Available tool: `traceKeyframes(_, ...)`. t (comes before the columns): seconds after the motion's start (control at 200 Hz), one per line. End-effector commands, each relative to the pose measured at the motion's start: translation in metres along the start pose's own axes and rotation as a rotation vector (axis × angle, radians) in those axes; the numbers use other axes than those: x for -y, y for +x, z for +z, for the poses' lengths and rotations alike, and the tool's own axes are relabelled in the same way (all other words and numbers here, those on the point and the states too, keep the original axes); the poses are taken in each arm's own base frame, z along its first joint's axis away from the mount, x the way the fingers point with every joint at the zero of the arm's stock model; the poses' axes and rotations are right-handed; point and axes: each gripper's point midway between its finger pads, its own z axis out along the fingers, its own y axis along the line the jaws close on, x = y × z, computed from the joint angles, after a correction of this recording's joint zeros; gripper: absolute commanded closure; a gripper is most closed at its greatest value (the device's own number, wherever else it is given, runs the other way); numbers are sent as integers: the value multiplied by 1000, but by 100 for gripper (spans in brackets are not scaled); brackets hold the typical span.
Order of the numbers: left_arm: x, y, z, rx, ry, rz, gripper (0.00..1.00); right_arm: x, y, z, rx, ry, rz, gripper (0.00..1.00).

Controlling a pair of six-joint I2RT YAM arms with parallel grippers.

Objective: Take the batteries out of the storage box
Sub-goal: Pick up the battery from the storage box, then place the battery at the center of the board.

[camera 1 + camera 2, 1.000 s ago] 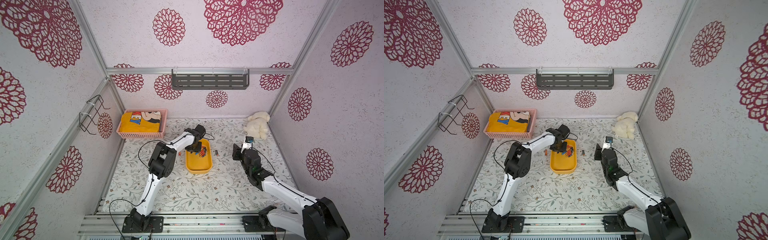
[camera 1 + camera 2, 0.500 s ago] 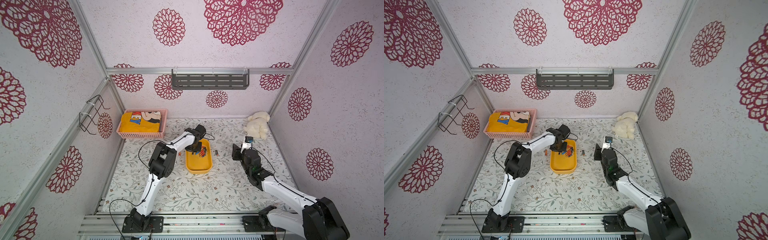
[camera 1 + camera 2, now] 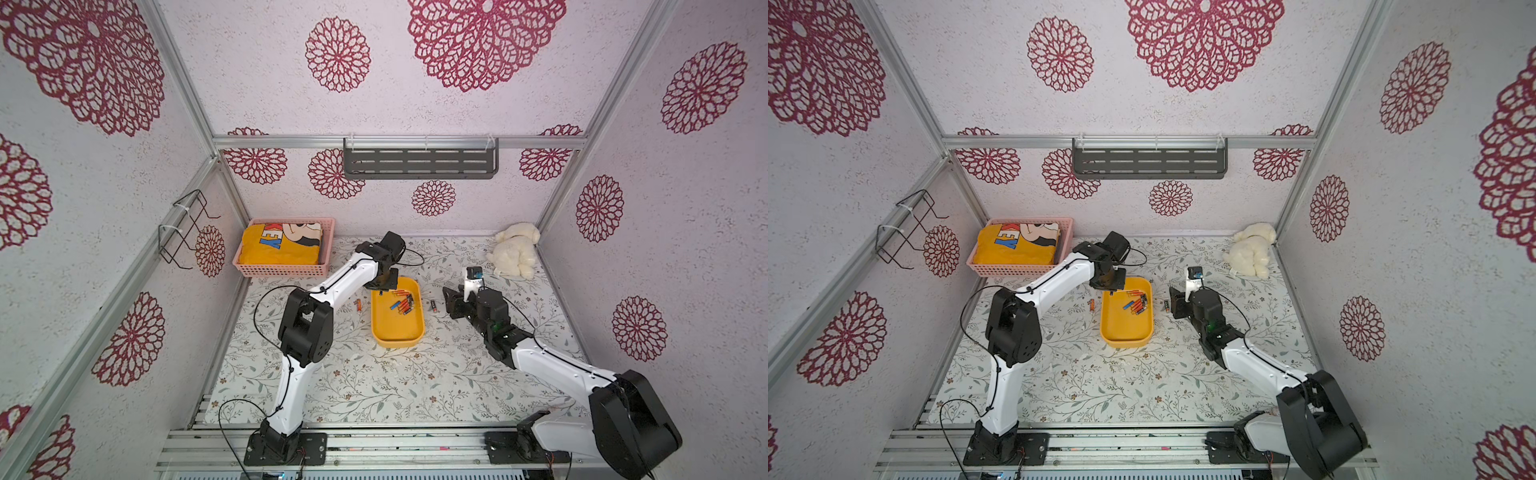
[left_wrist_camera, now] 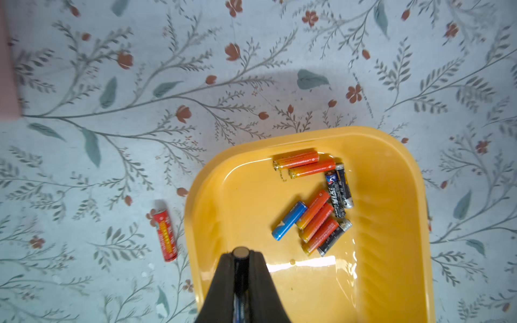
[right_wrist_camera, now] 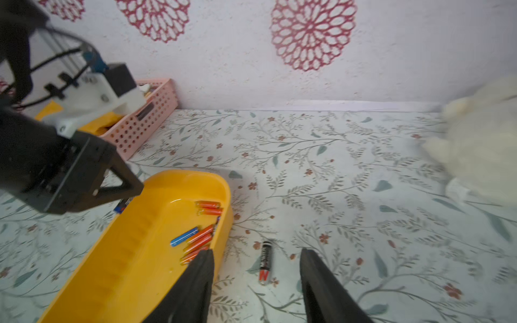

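Grip check: left gripper (image 4: 241, 255) clamped on black battery (image 4: 240, 279), storage box (image 4: 246, 195) rim directly beneath it. Best lift clear, swing outward past the rim, drop beside red cell (image 4: 167, 235) just outside. Further ahead, remaining batteries (image 4: 316, 221) bunch by the far wall. Right gripper (image 5: 256, 251) open, held high, right of loose black cell (image 5: 264, 261).

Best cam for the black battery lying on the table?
Right wrist: the black battery is close and unobstructed. Both top views show the battery only as a small speck; the left wrist view doesn't clearly show it.
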Motion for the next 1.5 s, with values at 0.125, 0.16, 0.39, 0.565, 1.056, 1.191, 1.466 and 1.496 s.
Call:
traceKeyframes(0.125,-69,8,-11,0,-77,-95,100,-67,-11,27,-68,-223,-61,45)
traceKeyframes(0.16,-79,12,-7,-10,-91,-101,100,-71,-9,32,-93,-228,-63,45)
traceKeyframes(0.39,-120,33,39,-56,-130,-122,100,-81,22,64,-307,-160,-69,49)
traceKeyframes(0.565,-128,37,70,-81,-134,-117,100,-83,39,73,-380,-120,-101,51)
traceKeyframes(1.056,-123,40,93,-114,-132,-137,80,-77,56,79,-489,-52,-117,54)
traceKeyframes(1.191,-124,39,85,-109,-139,-140,73,-79,63,86,-559,-21,-163,57)
traceKeyframes(1.466,-113,24,43,-25,-127,-135,71,-91,69,111,-650,6,-184,63)
traceKeyframes(1.496,-112,22,37,-13,-127,-132,70,-90,72,114,-667,16,-179,63)
